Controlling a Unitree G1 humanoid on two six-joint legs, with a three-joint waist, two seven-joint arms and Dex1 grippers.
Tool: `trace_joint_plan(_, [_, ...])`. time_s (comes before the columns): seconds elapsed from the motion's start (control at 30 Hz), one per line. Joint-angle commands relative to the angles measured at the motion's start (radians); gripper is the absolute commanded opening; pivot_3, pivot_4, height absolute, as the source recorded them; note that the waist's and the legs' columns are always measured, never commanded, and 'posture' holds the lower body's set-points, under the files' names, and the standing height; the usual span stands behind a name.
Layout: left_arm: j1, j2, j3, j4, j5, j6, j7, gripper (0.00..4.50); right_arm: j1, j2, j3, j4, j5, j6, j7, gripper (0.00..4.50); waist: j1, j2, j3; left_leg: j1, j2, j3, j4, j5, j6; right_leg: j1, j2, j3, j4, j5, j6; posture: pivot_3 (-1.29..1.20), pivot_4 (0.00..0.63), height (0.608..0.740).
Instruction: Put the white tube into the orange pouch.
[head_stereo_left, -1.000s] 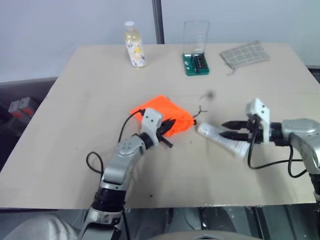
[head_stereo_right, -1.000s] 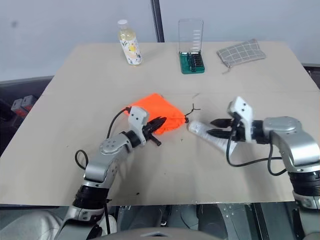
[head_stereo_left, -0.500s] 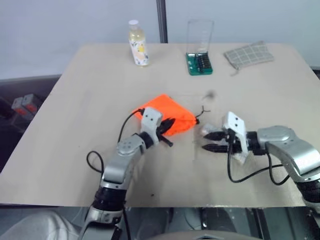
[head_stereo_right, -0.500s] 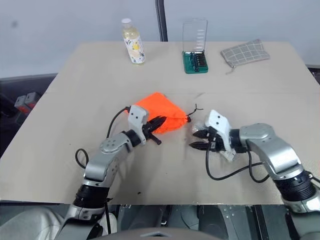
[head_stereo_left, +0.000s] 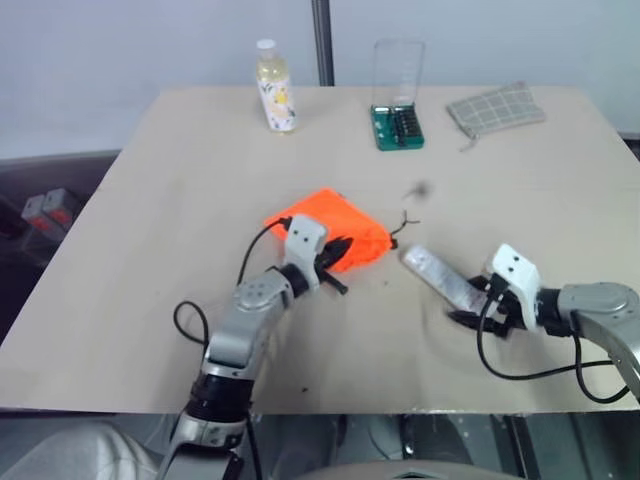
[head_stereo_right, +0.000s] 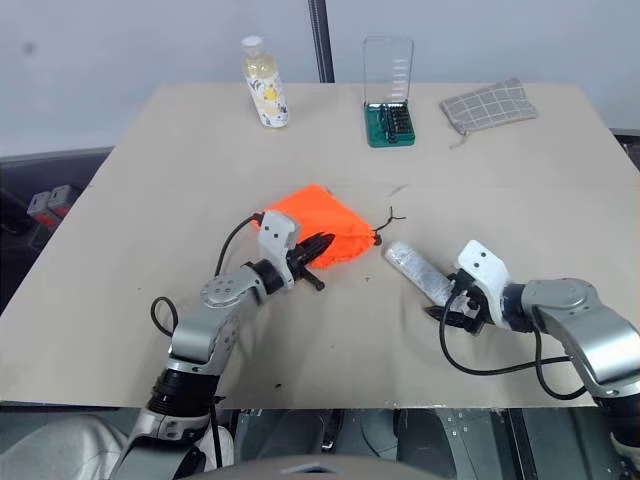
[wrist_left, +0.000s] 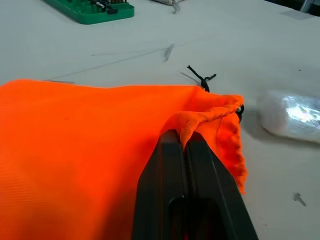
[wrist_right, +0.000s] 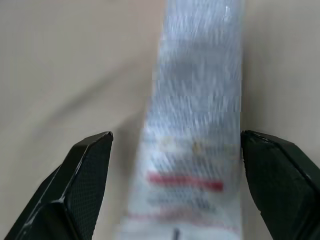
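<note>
The left tool (wrist_left: 186, 145) pinches the orange pouch (wrist_left: 90, 140); the right tool (wrist_right: 175, 170) is spread astride the white tube (wrist_right: 197, 125).

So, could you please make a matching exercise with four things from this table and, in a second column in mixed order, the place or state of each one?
Column one:
1. white tube
2. orange pouch
3. bottle of yellowish liquid
4. grey checked pouch

Column two:
A. stands upright at the far edge, toward the robot's left
B. its edge is pinched in the shut left pincer
C. lies flat between the open fingers of the right pincer
D. lies at the far edge, toward the robot's right

Pairs: 1-C, 2-B, 3-A, 4-D
</note>
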Motion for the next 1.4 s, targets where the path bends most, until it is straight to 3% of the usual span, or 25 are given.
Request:
trace_joint_plan(0.03, [-0.021,-0.002,-0.001,-0.028,-0.011,-0.017,-0.004,0.0,0.018,-0.005,0.034,0.022,-0.064,-0.028,-0.046,3.88,0.0,-0.002,-0.001,0.001,0.0,0.0,0.0,0.0,0.0,0.001,0.0,0.0,0.0,0.0,0.0,0.0,0.15,0.74])
trace_joint_plan(0.37, [-0.022,-0.004,-0.004,-0.023,-0.012,-0.023,-0.004,0.0,-0.001,0.009,0.044,0.015,-0.083,-0.071,-0.057,0.13,-0.003,-0.011,-0.006,0.004,0.002,0.0,0.001,0.0,0.0,0.003,0.002,0.0,0.0,0.001,-0.001,0.0,0.15,0.74])
trace_joint_plan(0.67, [-0.021,-0.01,-0.006,-0.026,-0.016,-0.02,-0.003,0.0,-0.125,0.073,0.082,-0.076,0.006,-0.046,-0.001,0.04,-0.004,-0.009,-0.005,0.01,0.002,-0.001,0.0,-0.002,0.003,0.009,0.003,0.0,0.0,0.001,-0.001,0.0,0.15,0.74])
trace_joint_plan(1.1, [0.006,-0.012,-0.024,-0.102,-0.055,-0.02,-0.029,0.0,-0.333,0.159,0.275,0.121,-0.13,-0.027,-0.032,0.04,-0.003,-0.009,-0.005,0.0,0.001,-0.001,0.0,0.001,-0.001,-0.001,0.001,0.0,-0.001,0.001,-0.001,0.0,0.15,0.74])
trace_joint_plan(1.4, [0.076,0.065,-0.13,-0.216,-0.092,0.001,-0.157,0.0,-0.489,0.366,0.288,0.245,-0.182,0.054,-0.144,0.04,-0.006,-0.009,-0.005,0.001,0.002,-0.001,-0.001,0.001,-0.002,-0.001,0.002,0.0,0.001,0.002,-0.003,0.0,0.15,0.74])
